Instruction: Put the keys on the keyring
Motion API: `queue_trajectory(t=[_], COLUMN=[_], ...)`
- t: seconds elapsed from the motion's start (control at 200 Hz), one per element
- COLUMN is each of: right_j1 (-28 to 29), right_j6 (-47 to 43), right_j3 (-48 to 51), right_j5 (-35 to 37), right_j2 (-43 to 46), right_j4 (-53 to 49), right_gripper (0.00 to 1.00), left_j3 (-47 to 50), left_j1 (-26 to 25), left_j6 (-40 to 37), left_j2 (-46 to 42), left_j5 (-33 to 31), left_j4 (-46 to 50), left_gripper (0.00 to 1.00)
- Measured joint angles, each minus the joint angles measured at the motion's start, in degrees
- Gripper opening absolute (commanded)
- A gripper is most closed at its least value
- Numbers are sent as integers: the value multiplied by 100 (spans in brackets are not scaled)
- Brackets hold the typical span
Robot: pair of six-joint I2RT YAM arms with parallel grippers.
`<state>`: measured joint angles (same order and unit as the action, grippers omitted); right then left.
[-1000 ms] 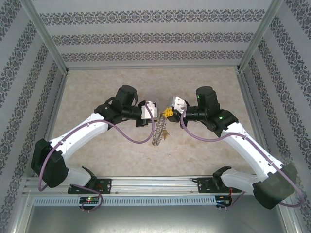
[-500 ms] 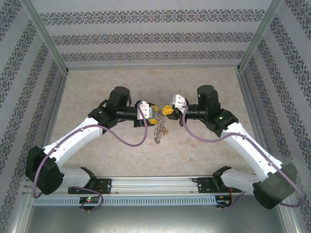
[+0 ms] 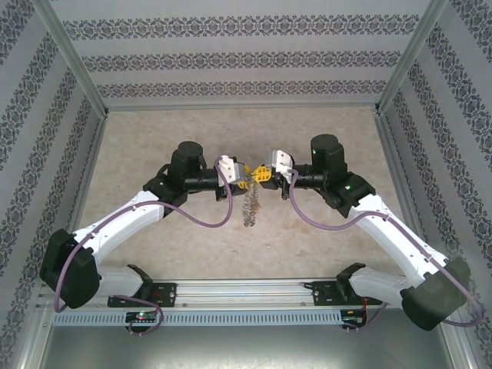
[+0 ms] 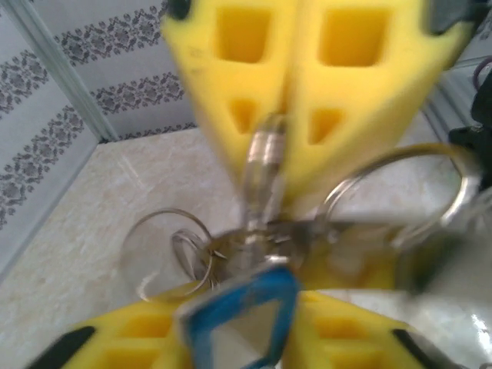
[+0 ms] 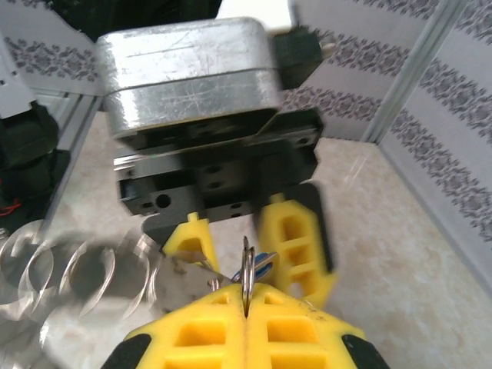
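We have the right gripper (image 5: 246, 301) clamped shut on a keyring (image 3: 248, 206) loop, chain dangling below it over the table (image 3: 154, 138). Left gripper (image 3: 243, 174) faces it tip to tip, closing on the blue key (image 4: 240, 314), its body blocking our view beyond. Its gap to the right gripper is smaller than half a second ago.

The keyring (image 4: 461, 184) is bright, smooth metal wire. The blue key (image 4: 242, 311) head seems glossy plastic, though blurred. At 12 o'clock, yellow pads (image 4: 246, 77) look matt, porous.
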<state>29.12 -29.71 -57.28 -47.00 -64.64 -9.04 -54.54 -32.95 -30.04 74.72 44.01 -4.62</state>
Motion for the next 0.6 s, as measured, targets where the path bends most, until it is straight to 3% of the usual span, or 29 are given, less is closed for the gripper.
queue_trajectory(t=[0.395,0.6], right_j1=[0,179], right_j6=[216,1314], right_j3=[72,809], right_j5=[90,448], right_j2=[-37,-33], right_j4=[278,1895], right_gripper=[0,0], left_j3=[-22,-9], left_j1=[7,9], left_j6=[-380,-426], left_j2=[-168,-203], left_j5=[-446,-704], left_j4=[387,476], left_gripper=[0,0])
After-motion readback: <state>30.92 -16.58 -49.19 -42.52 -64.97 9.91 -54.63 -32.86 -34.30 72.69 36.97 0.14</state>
